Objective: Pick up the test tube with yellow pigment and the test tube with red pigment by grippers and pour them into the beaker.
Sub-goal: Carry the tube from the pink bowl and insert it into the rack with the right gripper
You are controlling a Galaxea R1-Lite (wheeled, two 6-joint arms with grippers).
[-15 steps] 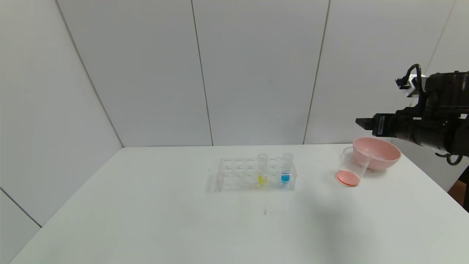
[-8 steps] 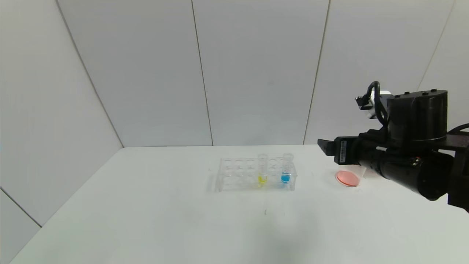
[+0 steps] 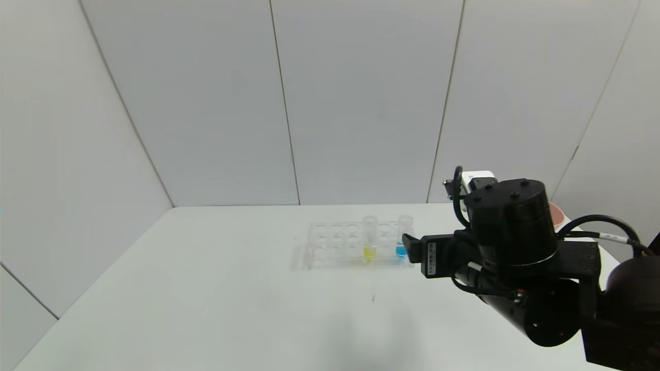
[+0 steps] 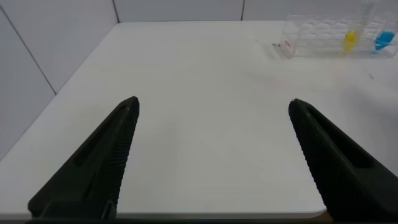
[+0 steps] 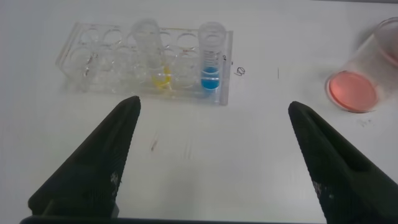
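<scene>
Right gripper (image 5: 211,162): jaws spread wide, nothing between them. In the head view (image 3: 412,247) its tip hangs above the table, just at the right end of the rack; the wrist view looks down on the rack and the beaker.
Left gripper (image 4: 211,155): jaws spread wide, empty, over bare table near the edge, well apart from the rack. Not in the head view.
Tube rack (image 3: 335,245): clear, many-holed, standing mid-table; also seen from the right wrist (image 5: 99,62) and, far off, from the left wrist (image 4: 311,40).
Test tube with yellow pigment (image 5: 152,53): upright in the rack, near its middle, a little yellow liquid at the bottom. Head view (image 3: 369,239); left wrist view (image 4: 351,38).
Blue tube (image 5: 210,56): upright in the rack, near its right end, apart from the yellow one. Head view (image 3: 402,238), partly behind the gripper tip.
Beaker (image 5: 364,78): clear cup on the table, well to the right of the rack, with a shallow red-pink layer at its bottom. Hidden by the arm in the head view.
Test tube with red pigment: not to be found in any view.
Pink bowl (image 3: 556,214): only a sliver of rim shows behind the right arm.
Table (image 3: 206,288): white, with a small dark mark in front of the rack.
</scene>
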